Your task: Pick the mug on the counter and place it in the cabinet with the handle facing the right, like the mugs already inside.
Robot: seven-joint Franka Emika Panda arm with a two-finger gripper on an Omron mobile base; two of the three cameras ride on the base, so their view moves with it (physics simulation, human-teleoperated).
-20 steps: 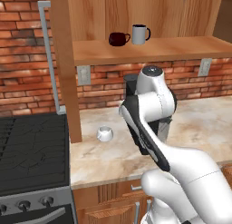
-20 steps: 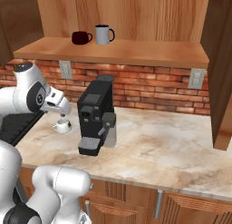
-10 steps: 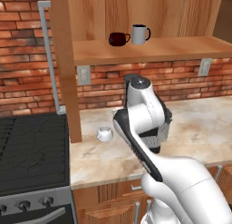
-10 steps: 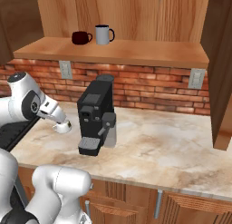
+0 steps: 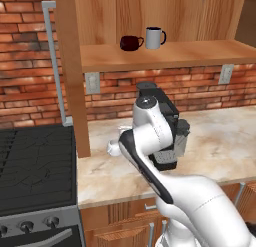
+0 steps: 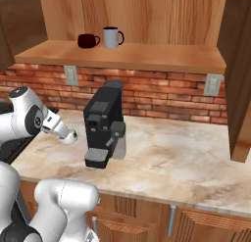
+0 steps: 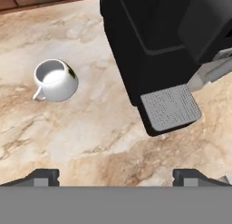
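A: Above the counter (image 7: 90, 141), near its stove-side end, the gripper (image 7: 115, 175) looks down with its jaws spread wide, nothing between the fingertips (image 7: 43, 175).

B: Contact with the mug (image 7: 55, 80)?

A: None. It sits upright on the stone, apart from the fingers, open mouth showing, handle (image 7: 38, 94) on the side away from the coffee machine (image 7: 154, 51). From the left base camera the arm covers only its right edge; the rest shows just beside the wooden post.

B: Neighbours?

A: The black coffee machine stands near it, toward the counter's middle, drip grate (image 7: 170, 107) facing the front edge. The stove (image 5: 35, 166) borders the counter's left end.

B: Cabinet (image 6: 122, 55)?

A: On its shelf, toward the left, a dark red mug (image 6: 87, 40) and a taller white mug (image 6: 112, 37) stand side by side, both handles to the right.
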